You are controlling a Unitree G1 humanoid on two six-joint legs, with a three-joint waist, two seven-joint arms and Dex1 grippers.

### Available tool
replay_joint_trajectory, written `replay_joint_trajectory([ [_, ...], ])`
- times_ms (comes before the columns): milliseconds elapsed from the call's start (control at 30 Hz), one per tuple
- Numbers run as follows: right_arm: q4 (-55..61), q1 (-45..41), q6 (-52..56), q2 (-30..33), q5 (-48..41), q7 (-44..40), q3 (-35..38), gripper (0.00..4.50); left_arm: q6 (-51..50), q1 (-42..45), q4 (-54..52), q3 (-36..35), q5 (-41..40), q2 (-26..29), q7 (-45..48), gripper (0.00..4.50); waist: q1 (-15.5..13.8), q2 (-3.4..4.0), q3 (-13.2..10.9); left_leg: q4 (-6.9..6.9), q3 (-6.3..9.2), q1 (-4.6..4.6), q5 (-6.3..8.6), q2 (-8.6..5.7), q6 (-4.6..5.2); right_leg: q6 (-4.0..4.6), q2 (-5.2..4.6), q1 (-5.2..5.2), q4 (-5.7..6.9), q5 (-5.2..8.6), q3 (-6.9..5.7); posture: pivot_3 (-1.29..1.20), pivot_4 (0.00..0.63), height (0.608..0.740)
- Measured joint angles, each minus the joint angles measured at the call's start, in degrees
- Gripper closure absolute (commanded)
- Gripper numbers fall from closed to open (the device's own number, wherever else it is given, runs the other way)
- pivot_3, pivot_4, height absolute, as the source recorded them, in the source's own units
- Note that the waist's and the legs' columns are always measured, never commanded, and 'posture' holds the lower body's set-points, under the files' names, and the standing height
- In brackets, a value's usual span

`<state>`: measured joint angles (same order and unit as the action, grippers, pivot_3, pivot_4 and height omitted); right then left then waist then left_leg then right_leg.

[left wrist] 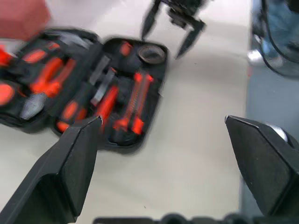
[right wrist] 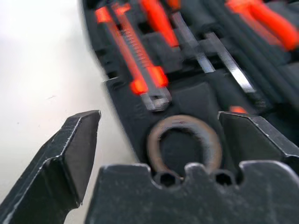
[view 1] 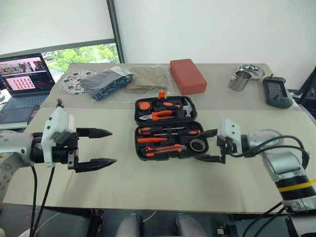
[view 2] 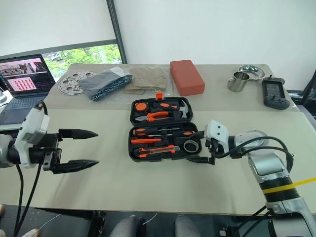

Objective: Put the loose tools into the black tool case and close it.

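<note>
The black tool case (view 1: pixel 138 140) lies open mid-table, its orange latch (view 1: pixel 161 94) on the far edge. In its near half sit two screwdrivers (view 1: pixel 168 132), the utility knife (view 1: pixel 160 149) and the grey roll (view 1: pixel 198 144). The far half holds pliers and a hammer. My right gripper (view 1: pixel 202 146) stands open at the case's right end, its fingers either side of the roll (right wrist: pixel 153 144) and nothing held. My left gripper (view 1: pixel 112 146) hovers open and empty left of the case. In the left wrist view, the right gripper (left wrist: pixel 170 35) shows beyond the case.
Along the far side lie a round metal plate (view 1: pixel 71 81), folded dark cloth (view 1: pixel 106 81), beige cloth (view 1: pixel 148 78), a red-brown block (view 1: pixel 187 75), a steel cup (view 1: pixel 240 80) and a handheld device (view 1: pixel 276 92). A laptop (view 1: pixel 24 74) stands at far left.
</note>
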<state>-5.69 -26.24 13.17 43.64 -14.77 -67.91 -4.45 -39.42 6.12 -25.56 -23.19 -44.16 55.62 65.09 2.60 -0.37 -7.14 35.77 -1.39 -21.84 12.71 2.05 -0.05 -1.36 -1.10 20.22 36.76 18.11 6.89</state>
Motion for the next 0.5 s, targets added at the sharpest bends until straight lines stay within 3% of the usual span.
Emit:
replay_joint_trajectory([
  [200,-13.2,-6.1,2.0,-4.6,-2.1,5.0,5.1,0.01,0.4,4.0,8.0,7.4,5.4,-8.8,-10.6,0.0,0.0,0.0,0.0,0.0,0.01,0.01,0.0,-0.05,0.0,0.01,-0.01,-0.03,0.0,-0.02,0.02,0.0,0.15,0.74],
  [333,-25.7,-14.3,6.1,-7.7,-1.4,8.8,5.4,0.01,-0.4,13.4,20.1,10.6,7.8,-17.1,-17.7,0.0,-0.1,-0.02,0.0,0.07,0.01,-0.06,-0.01,-0.14,0.0,0.01,-0.06,0.04,0.08,-0.04,-0.02,0.0,0.15,0.74],
  [500,-36.5,-21.3,13.0,-10.3,-1.4,10.5,6.2,0.01,-2.3,21.7,33.2,11.7,8.2,-22.5,-21.1,0.0,0.0,-0.01,0.0,-0.02,0.07,-0.14,0.0,-0.12,0.0,0.01,-0.03,0.1,0.1,-0.05,-0.12,0.0,0.15,0.74],
])
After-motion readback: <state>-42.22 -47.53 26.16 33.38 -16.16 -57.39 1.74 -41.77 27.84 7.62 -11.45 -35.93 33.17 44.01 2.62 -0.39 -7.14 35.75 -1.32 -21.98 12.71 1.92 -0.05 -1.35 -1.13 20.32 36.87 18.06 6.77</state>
